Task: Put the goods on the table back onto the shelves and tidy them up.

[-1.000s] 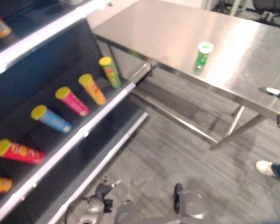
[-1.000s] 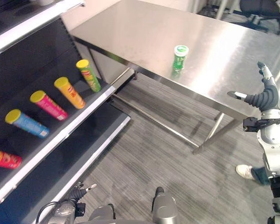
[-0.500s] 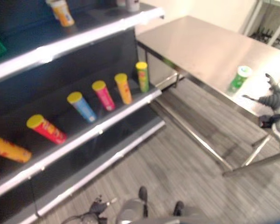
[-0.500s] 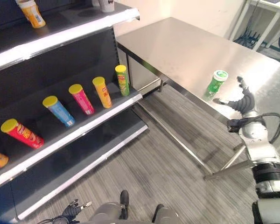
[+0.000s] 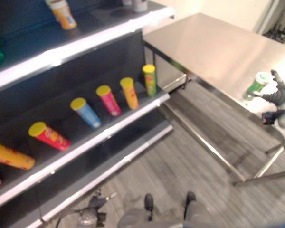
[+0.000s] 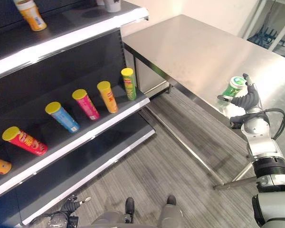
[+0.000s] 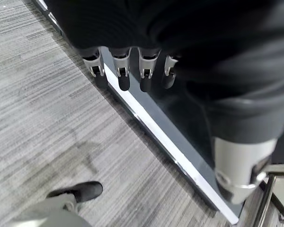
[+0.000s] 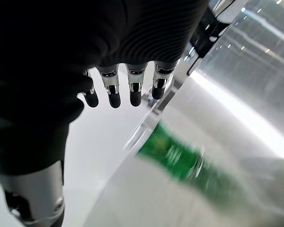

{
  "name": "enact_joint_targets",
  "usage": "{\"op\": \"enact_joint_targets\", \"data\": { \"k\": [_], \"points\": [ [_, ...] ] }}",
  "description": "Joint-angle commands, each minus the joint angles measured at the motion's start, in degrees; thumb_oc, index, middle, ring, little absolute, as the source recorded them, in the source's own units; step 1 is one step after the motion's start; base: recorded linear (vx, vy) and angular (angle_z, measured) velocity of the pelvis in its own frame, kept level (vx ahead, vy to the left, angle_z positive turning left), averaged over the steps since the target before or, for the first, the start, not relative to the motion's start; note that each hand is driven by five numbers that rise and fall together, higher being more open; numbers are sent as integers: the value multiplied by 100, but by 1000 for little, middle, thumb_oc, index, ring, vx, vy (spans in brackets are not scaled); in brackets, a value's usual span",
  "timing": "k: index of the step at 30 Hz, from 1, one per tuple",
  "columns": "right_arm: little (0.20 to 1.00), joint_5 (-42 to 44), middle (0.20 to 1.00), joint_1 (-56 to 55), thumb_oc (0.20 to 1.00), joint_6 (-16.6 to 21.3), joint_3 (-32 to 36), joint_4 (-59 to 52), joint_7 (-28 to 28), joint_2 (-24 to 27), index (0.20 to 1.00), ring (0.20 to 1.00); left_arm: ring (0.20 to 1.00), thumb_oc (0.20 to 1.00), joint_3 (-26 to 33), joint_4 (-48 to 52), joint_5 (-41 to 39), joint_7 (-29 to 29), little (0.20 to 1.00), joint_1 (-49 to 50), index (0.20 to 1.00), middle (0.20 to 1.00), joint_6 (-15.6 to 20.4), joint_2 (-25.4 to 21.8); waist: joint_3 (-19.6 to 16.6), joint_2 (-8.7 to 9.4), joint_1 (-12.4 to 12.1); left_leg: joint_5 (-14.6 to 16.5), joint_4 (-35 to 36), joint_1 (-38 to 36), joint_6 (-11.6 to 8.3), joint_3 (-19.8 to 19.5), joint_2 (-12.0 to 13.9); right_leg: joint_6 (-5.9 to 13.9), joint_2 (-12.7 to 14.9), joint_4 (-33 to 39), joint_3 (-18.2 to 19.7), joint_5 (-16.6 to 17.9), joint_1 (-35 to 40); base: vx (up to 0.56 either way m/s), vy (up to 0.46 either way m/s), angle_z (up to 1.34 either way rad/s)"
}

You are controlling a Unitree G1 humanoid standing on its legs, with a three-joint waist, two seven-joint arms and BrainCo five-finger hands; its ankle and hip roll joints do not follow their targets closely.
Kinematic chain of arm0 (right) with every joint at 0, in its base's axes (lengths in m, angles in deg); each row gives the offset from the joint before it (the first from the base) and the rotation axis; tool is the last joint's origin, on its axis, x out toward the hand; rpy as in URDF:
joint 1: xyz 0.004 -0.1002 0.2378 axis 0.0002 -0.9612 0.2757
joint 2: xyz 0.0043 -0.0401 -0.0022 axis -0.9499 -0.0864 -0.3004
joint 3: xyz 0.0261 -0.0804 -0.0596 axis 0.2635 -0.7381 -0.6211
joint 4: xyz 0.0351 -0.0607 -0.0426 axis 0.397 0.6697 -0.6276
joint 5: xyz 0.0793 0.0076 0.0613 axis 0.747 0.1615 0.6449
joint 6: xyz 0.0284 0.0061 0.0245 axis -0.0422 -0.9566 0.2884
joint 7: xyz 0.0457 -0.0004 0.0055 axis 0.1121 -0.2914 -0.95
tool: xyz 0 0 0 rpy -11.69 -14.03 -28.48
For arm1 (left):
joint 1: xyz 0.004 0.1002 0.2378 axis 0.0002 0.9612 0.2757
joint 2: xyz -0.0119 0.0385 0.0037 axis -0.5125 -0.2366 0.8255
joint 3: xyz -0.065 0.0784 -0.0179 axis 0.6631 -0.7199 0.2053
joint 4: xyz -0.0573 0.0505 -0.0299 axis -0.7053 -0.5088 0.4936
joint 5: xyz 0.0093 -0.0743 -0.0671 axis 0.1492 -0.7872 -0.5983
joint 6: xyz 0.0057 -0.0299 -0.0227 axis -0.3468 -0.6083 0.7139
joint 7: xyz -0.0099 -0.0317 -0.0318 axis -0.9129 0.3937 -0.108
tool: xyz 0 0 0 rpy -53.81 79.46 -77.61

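My left hand (image 7: 132, 71) hangs low by the foot of the dark shelving unit (image 6: 92, 135), fingers straight and holding nothing. Over the last second my view has swung round and my right hand (image 6: 247, 97) has closed in on the green cylindrical can with the pale lid (image 6: 233, 88); it now sits just beside the can, fingers relaxed and spread, not yet around it. I judge the grasp comes next. The can stands upright near the front edge of the brushed steel table (image 6: 194, 47). Beyond, a row of yellow-lidded tube cans (image 6: 85, 103) lies on the middle shelf, with grey striped flooring (image 6: 171, 161) between.
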State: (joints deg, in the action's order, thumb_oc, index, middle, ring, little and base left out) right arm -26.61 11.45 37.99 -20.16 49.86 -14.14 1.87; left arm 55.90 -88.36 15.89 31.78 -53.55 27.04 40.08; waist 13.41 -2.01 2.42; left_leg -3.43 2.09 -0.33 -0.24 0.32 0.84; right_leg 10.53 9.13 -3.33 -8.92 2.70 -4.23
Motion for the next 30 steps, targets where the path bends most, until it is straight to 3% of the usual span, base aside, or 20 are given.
{"op": "enact_joint_targets", "data": {
  "k": [1,3,7,8,9,11,13,16,23,25,30],
  "points": [
    [1000,-377,1000,298,1000,217,300,-712,370,487,1000,1000,1000,1000,-28,328,-68,-128,1000,-53,1000,1000,171,-205,114,291,44,1232,-781,-311,-407,-111,-112,319,74,97,281,36,-682,153,-112,-15],
    [1000,-277,1000,-76,1000,328,613,-985,413,519,1000,1000,1000,1000,-18,341,-22,-166,1000,-89,1000,1000,161,-189,121,309,195,1382,-840,-492,-473,-198,73,343,36,-30,521,66,-944,304,-243,-13],
    [1000,-126,1000,-608,1000,313,956,-1473,74,638,1000,1000,1000,1000,-35,361,6,-58,1000,-153,1000,1000,169,-234,66,398,265,1550,-1017,-597,-611,-296,191,255,65,-127,558,-38,-719,228,-224,8],
    [1000,-96,1000,-716,1000,364,948,-1550,18,624,1000,1000,1000,1000,-17,371,-6,-57,1000,-175,1000,1000,152,-223,10,371,318,1521,-1065,-607,-663,-315,306,213,42,-212,571,-56,-690,188,-239,23],
    [1000,-12,1000,-1003,1000,360,1038,-1778,-179,628,1000,1000,1000,1000,-51,464,6,-7,1000,-162,1000,1000,162,-227,-48,329,414,1298,-1121,-603,-769,-327,489,146,-20,-289,542,-118,-640,225,-303,47],
    [1000,-4,1000,-1030,1000,371,1029,-1696,-212,638,1000,1000,1000,1000,-99,489,28,3,1000,-190,1000,1000,169,-228,-66,313,446,1153,-1217,-545,-820,-309,572,100,-31,-266,483,-157,-571,105,-171,60],
    [1000,-179,1000,-1019,1000,250,838,-1553,-335,698,1000,1000,1000,1000,-179,621,103,21,1000,-251,1000,1000,146,-208,-93,229,525,946,-1257,-483,-862,6,721,34,-27,-232,342,-316,-404,103,-109,44],
    [1000,-252,1000,-836,1000,197,635,-1370,-348,592,1000,1000,1000,1000,-234,554,152,19,1000,-263,1000,1000,162,-167,-143,55,578,854,-1113,-525,-918,22,721,38,-27,-262,366,-369,-418,87,-14,32],
    [1000,-251,1000,-822,1000,198,622,-1364,-347,593,1000,1000,1000,1000,-229,552,153,19,1000,-263,1000,1000,163,-163,-144,53,583,853,-1110,-525,-918,23,721,38,-27,-263,367,-370,-420,7,2,16],
    [1000,-188,1000,-619,1000,179,492,-1176,-323,460,1000,1000,1000,1000,-279,529,193,7,1000,-239,1000,1000,173,-176,-147,-45,601,707,-1086,-478,-975,-27,680,50,6,-232,376,-366,-439,18,29,15],
    [1000,-67,1000,-522,1000,167,462,-1024,-300,360,1000,1000,1000,1000,-259,487,190,5,1000,-212,1000,1000,169,-180,-166,-81,609,774,-1013,-494,-951,-6,663,45,11,-202,399,-373,-435,13,6,3]
  ]
}}
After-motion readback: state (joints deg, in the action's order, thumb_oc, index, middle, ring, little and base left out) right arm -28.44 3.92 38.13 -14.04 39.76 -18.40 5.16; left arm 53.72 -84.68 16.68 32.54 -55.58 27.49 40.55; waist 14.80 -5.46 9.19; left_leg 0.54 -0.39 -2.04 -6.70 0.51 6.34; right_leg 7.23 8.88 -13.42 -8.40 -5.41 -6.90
